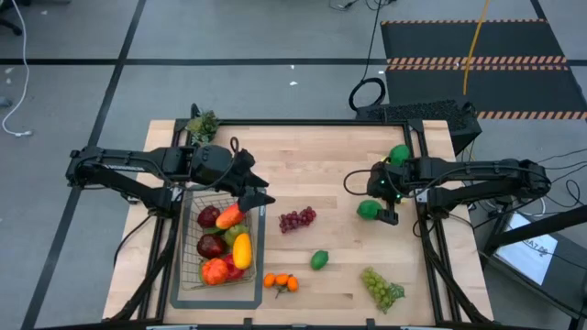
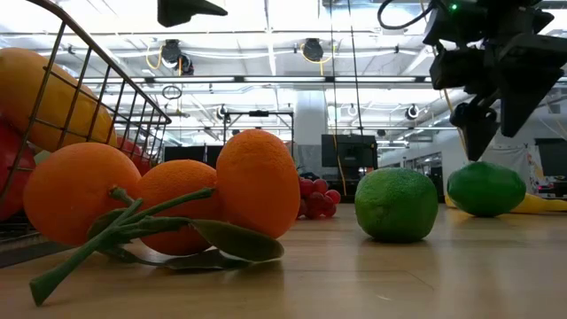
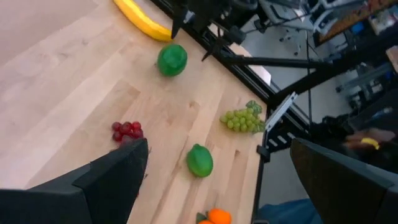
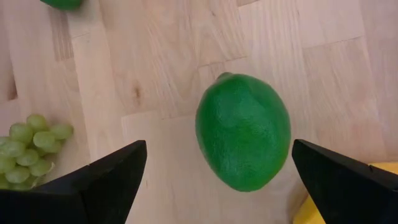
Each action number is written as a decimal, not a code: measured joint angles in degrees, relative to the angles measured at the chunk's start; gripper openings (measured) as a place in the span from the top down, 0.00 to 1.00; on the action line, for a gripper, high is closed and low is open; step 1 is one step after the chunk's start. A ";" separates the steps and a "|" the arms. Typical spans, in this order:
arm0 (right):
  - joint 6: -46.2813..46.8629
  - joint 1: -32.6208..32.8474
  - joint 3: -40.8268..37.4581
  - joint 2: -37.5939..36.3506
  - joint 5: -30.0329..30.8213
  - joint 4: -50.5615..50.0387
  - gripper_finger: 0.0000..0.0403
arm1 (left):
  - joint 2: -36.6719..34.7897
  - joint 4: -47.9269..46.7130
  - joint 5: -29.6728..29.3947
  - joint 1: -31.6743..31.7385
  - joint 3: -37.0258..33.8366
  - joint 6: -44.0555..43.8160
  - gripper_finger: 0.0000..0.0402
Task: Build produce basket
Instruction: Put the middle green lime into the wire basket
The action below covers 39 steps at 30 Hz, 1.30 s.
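Basket point(image 1: 188, 286) at tabletop's near-left, already loaded with apples, mango and more. Left tool point(image 1: 255, 195) poised over its right edge, fingers spread and empty, likely just after a drop. Right tool point(image 1: 385, 209) parted wide directly above a lime point(image 4: 244, 132), lined up to straddle it. Pale wooden tabletop point(image 1: 339, 165); grey floor beyond, hazard-striped mat point(image 1: 477, 46).

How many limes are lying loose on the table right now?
3: one lime below the right gripper, its jaws open, another lime nearer the oranges, and a third just beyond the right gripper. The basket might hide more.
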 joint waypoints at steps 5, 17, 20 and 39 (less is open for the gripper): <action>0.46 0.11 0.00 1.67 1.81 -0.04 0.01 | 0.00 1.65 -3.60 -0.53 0.00 1.37 0.02; 0.78 0.14 0.00 11.76 3.16 1.15 0.01 | 0.00 1.73 -5.26 1.55 0.00 3.01 0.02; -0.82 0.20 0.00 13.92 3.21 5.54 0.01 | 0.00 1.73 -5.26 1.57 0.00 3.55 0.02; 4.32 0.20 0.02 17.22 2.53 6.50 0.19 | 0.01 2.68 -14.52 1.41 0.00 4.12 0.02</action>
